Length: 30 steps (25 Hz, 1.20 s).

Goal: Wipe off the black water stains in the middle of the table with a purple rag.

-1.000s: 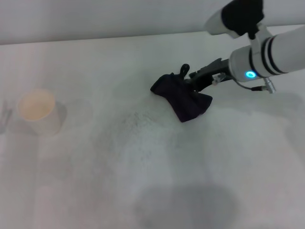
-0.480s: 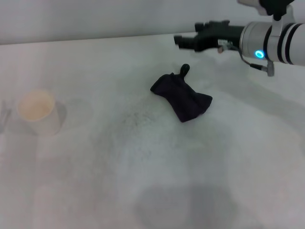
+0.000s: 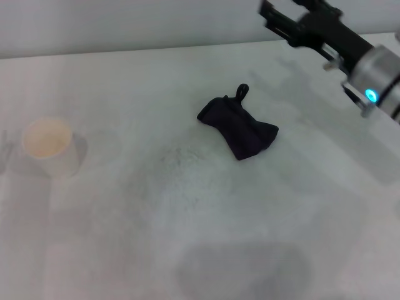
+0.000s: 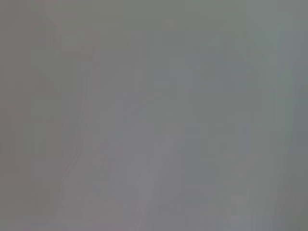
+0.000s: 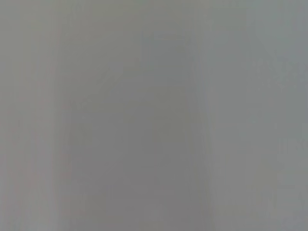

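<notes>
The purple rag (image 3: 239, 128) lies crumpled on the white table (image 3: 187, 237), a little right of the middle, with its small loop pointing to the far side. No gripper touches it. My right gripper (image 3: 269, 12) is raised high above the far right of the table, well clear of the rag, open and empty. The black water stain does not show in any view. The left gripper is out of view. Both wrist views show only plain grey.
A pale cup (image 3: 50, 147) stands on the table at the left. Faint grey speckles (image 3: 181, 156) lie just left of the rag, toward the front.
My right gripper has left the rag's right side, risen and swung up to the far right. The rag has stayed where it lay.
</notes>
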Motion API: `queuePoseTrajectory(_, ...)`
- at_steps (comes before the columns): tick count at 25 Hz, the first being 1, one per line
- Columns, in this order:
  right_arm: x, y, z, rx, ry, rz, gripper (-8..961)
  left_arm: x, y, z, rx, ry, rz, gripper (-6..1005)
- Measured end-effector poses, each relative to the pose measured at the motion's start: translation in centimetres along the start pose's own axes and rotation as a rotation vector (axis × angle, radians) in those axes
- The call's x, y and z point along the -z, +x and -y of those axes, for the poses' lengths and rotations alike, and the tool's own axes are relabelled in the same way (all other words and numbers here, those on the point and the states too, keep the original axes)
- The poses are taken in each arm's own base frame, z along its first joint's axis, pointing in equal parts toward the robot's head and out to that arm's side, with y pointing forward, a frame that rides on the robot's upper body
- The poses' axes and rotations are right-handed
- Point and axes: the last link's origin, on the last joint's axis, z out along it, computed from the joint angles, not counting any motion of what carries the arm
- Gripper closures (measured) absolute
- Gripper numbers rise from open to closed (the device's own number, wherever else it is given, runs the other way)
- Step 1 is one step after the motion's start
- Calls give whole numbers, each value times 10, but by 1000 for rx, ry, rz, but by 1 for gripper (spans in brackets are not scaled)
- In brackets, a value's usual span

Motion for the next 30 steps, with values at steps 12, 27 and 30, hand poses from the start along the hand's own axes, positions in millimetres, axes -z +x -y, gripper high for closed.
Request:
queuePoseTrajectory(12, 62, 44, 40, 51, 291, -103, 127, 0, -2, 3, 7, 23, 12, 124)
queuePoseTrajectory(27, 59, 32, 58, 205, 357, -108, 134, 0, -1, 22, 86, 199, -11, 121)
queuePoseTrajectory(30, 66, 28, 69, 182, 433, -86, 129, -1, -1, 22, 84, 199, -4, 119)
